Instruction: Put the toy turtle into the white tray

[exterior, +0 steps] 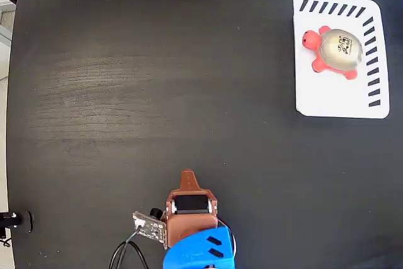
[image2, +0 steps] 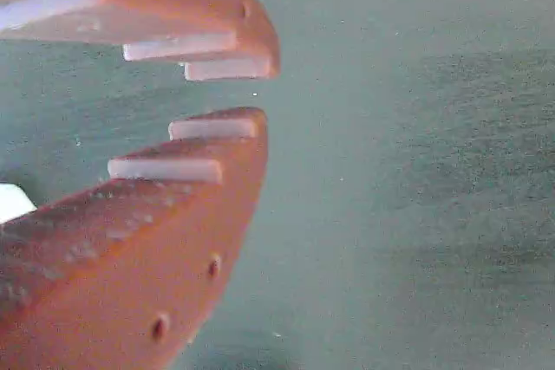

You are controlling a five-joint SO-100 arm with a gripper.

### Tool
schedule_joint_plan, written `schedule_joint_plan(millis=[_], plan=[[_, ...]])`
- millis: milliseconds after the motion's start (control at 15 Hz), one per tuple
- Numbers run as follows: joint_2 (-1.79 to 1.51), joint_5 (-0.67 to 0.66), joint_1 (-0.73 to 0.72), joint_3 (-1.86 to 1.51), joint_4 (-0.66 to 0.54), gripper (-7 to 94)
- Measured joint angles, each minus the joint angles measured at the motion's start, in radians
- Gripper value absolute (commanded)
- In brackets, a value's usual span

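The toy turtle (exterior: 334,50), coral-red with a shiny beige shell and a black code mark, lies inside the white tray (exterior: 327,96) at the upper right of the fixed view, head pointing left. My gripper (exterior: 187,176) sits far from it at the bottom centre, drawn back over the arm's base. In the wrist view the two orange fingers (image2: 217,36) nearly meet at their tips, gripper (image2: 265,90) shut with nothing between them. Only bare tabletop shows beyond them; turtle and tray are out of that view.
The dark wood-grain table (exterior: 157,92) fills the fixed view. A small circuit board with black cables (exterior: 148,226) hangs beside the blue arm base (exterior: 198,250). A black clamp (exterior: 12,220) sits at the table's left edge.
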State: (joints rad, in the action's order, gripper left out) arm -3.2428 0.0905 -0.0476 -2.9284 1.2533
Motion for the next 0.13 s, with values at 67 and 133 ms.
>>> schedule_joint_plan(millis=[67,133], plan=[[0.0,0.0,0.0,0.0,0.0,0],[0.0,0.0,0.0,0.0,0.0,0]])
